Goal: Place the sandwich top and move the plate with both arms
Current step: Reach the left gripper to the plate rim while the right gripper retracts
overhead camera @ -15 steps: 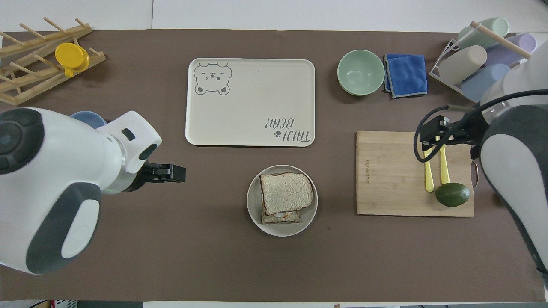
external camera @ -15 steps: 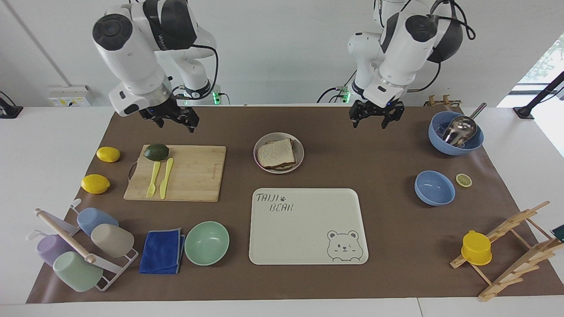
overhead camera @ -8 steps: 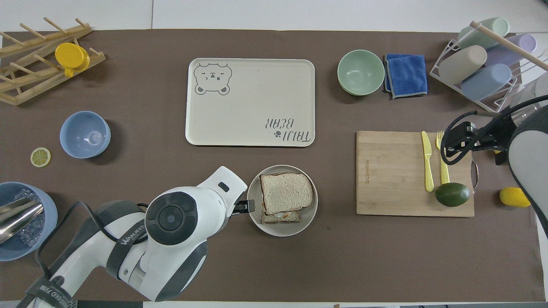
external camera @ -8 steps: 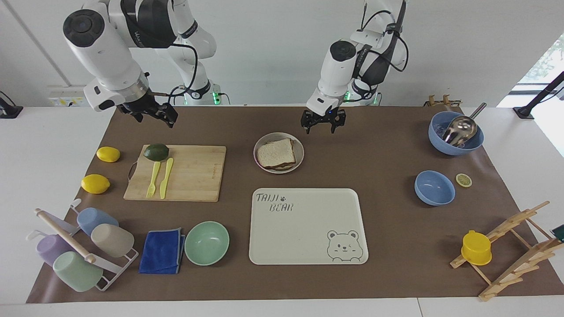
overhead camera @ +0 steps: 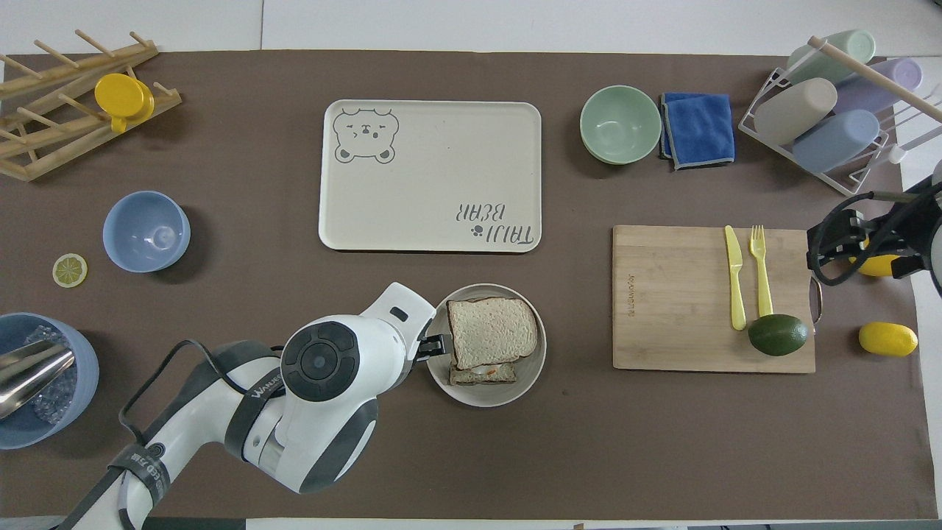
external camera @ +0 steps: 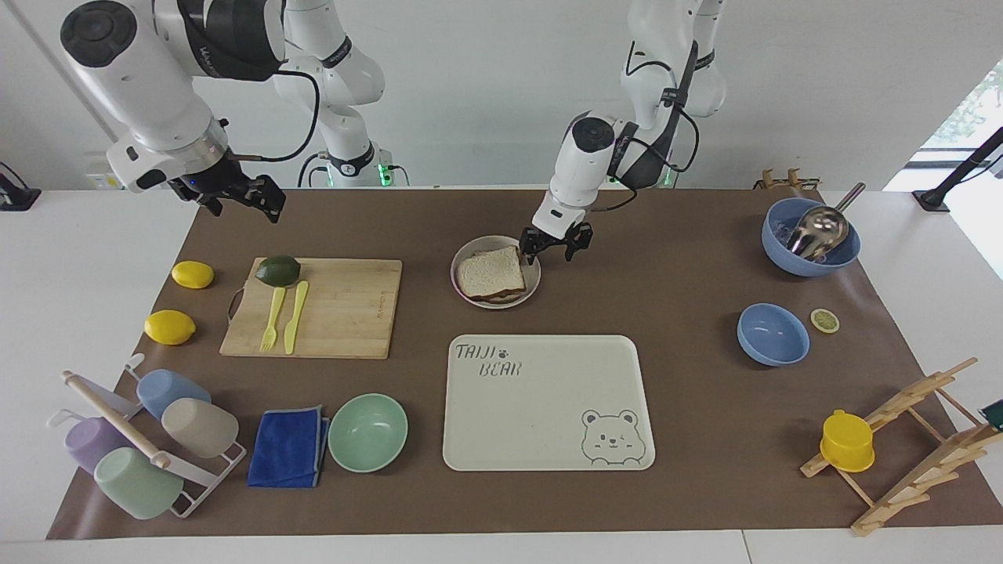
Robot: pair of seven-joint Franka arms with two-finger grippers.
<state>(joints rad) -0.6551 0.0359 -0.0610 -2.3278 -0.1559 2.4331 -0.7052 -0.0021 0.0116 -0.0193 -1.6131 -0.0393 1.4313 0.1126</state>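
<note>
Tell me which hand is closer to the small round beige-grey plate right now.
Left. The left hand is at the rim of the small round beige-grey plate, on the side toward the left arm's end. The right hand hangs away from it, over the table's right-arm end.

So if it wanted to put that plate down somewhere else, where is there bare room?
The bear-print tray is bare. Open mat lies between the plate and the small blue bowl. The end with the cutting board, lemons and cup rack is crowded.
</note>
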